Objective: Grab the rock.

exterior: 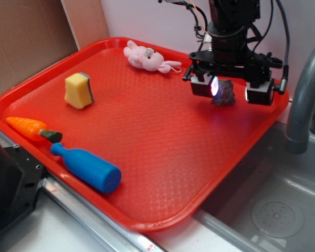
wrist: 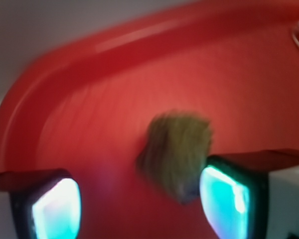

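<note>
My gripper (exterior: 232,89) hangs over the far right corner of the red tray (exterior: 163,157), its jaws spread wide, with nothing clasped. The two glowing fingertip pads (wrist: 224,201) stand well apart in the wrist view. The rock (exterior: 224,93) sits on the tray floor between them, closer to one pad than the other. On the wrist camera the rock (wrist: 177,154) shows as a brownish lump whose lower edge runs right up to the lit pad on the right of that picture; the frame is blurred, so I cannot say for sure whether pad and stone actually touch. The other pad, at the lower left of that view, is clear of it, with bare tray between.

Further out, a pink plush bunny (exterior: 145,58) lies near the tray's back rim, left of the gripper. A yellow sponge (exterior: 79,90) with a dark scouring layer stands on edge toward the left side of the tray. At the near left corner an orange toy carrot (exterior: 30,128) lies flat with its green end pointing toward a blue plastic bottle (exterior: 86,168), which lies on its side just beside it. The tray rests on the worktop (exterior: 58,231) beside a grey sink (exterior: 268,205), and a grey faucet (exterior: 304,94) curves up at the right edge. Cardboard (exterior: 26,42) leans behind the tray at the upper left.
</note>
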`<state>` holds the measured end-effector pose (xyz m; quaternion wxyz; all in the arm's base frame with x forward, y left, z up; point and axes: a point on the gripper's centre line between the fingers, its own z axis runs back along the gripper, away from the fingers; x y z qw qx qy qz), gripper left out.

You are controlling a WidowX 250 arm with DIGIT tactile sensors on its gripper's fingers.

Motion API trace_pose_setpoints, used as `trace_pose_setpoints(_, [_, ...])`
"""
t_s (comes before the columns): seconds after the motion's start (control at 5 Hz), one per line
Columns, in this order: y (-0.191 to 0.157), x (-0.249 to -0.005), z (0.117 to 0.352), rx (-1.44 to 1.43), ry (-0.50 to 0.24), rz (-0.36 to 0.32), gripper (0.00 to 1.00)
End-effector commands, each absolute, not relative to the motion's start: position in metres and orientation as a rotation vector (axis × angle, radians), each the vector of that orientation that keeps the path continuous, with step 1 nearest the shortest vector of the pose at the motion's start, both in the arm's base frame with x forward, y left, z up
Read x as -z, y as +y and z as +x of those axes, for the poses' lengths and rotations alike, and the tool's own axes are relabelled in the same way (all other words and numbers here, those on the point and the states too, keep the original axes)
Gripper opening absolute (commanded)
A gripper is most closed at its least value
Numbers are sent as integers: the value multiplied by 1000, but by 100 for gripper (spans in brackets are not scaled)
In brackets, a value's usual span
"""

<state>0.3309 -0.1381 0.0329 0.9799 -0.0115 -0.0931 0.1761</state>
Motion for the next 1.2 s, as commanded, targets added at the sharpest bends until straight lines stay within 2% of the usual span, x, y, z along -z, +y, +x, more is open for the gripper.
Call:
trace_pose_setpoints(0.0, [-126, -105, 346, -317, -299, -54, 100])
trace_pose_setpoints(0.2, [-132, -105, 324, -316, -300, -28, 0])
trace_pose_setpoints(0.4, [-133, -105, 322, -287, -298, -7, 0])
trace_pose_setpoints(0.6, [-133, -105, 322, -287, -298, -7, 100])
trace_pose_setpoints(1.0, [-133, -105, 322, -287, -298, -7, 100])
